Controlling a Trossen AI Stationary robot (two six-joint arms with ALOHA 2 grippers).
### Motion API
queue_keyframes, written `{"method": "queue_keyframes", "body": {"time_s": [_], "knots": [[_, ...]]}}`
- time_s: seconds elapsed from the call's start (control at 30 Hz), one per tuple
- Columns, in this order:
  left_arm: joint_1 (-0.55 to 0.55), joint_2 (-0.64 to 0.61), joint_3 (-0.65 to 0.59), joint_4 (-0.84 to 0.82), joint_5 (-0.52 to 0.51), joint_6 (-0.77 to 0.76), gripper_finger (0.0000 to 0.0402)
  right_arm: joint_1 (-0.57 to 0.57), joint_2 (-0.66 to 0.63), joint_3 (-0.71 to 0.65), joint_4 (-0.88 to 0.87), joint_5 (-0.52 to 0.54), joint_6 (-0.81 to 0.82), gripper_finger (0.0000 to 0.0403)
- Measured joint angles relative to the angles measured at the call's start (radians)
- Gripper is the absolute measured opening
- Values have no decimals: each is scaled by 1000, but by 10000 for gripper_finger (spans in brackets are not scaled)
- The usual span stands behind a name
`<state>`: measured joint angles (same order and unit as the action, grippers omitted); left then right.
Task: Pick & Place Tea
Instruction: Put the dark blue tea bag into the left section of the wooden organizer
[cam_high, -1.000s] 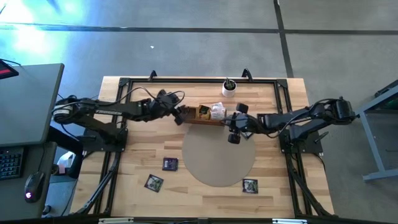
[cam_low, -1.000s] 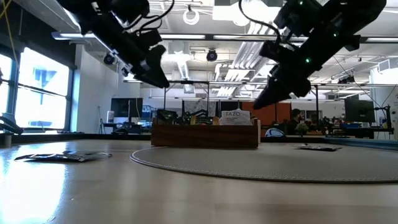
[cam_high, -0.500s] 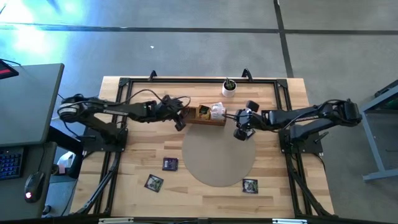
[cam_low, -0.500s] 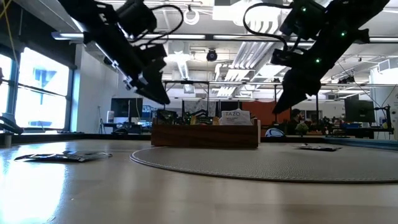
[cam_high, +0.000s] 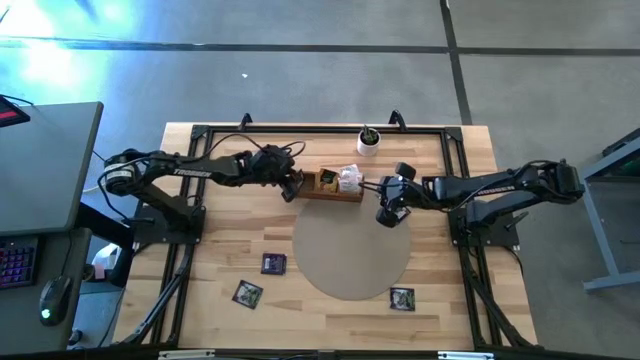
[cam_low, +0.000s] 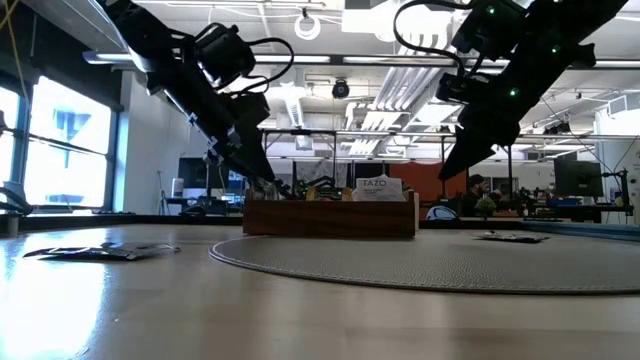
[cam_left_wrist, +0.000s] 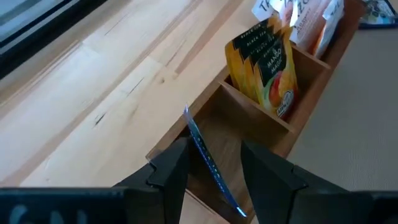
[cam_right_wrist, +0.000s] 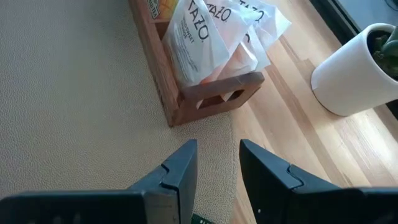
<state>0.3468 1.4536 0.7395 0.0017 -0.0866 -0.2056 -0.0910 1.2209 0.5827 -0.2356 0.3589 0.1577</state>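
In the wooden box's (cam_left_wrist: 273, 134) end compartment, a dark sachet (cam_left_wrist: 208, 163) sits between the left gripper's (cam_left_wrist: 214, 177) parted fingers; misalignment could catch it on the divider.

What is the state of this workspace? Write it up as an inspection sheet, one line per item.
Surface: wooden table with a round grey mat.
Job's things: wooden box holds yellow sachets and whitish sachets; four loose sachets lie flat on the table.
Clutter: white cup with a plant behind the box.
Grippers: left claw open, a dark sachet edge-on between its fingers, standing in the box's end compartment; right claw open, empty, above the mat by the box's other end.
Cables: black cables loop above the left arm.
Surroundings: desk beside the table.
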Motion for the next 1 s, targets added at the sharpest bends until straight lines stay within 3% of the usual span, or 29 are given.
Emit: {"method": "queue_keyframes", "body": {"time_s": [0.2, 0.5, 0.67, 0.8, 1.0], "knots": [[0, 0, 0, -3, -1, -9, 129, 0, 0, 0, 0, 0, 0, 116], [0, 0, 0, -4, 55, -9, 8, 0, 0, 0, 0, -5, 0, 116], [0, 0, 0, -2, 70, -3, 4, 0, 0, 0, 0, -29, 0, 116], [0, -7, 6, 11, 51, 102, 2, 0, 0, 0, 1, -32, 0, 116], [0, -7, 118, -109, 77, 223, 1, 0, 0, 0, 23, -33, 0, 116]]}}
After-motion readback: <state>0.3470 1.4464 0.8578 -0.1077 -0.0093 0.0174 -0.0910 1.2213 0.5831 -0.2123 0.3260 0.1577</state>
